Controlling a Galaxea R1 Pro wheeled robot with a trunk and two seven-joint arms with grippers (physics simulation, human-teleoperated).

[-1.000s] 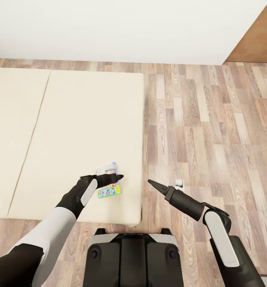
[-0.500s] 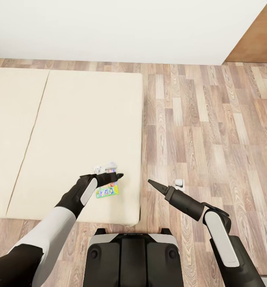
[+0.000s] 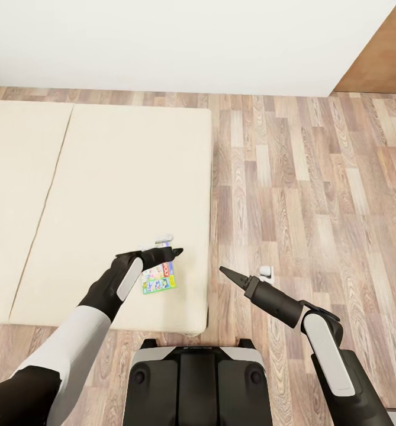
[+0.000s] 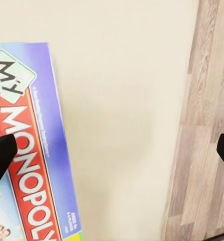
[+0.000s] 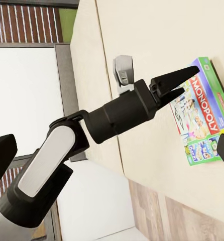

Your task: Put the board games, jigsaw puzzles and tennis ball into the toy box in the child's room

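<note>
The bed (image 3: 103, 195) spreads beneath the left gripper (image 3: 175, 253), whose jaws stand spread wide, empty. The Monopoly board game (image 3: 159, 278) lies flat just under it. The right gripper (image 3: 224, 271) hangs open over floor (image 3: 316, 177).

A plain white wall (image 3: 180, 41) is running across the far side of the room, catching even light. Below it, a wood-plank floor in mixed brown and grey boards (image 3: 304, 177) is stretching out toward me. A large low bed with a plain beige mattress (image 3: 103, 171) is lying on it, a seam dividing its top. A warm brown wooden panel (image 3: 384, 53) is standing in the far corner.
</note>
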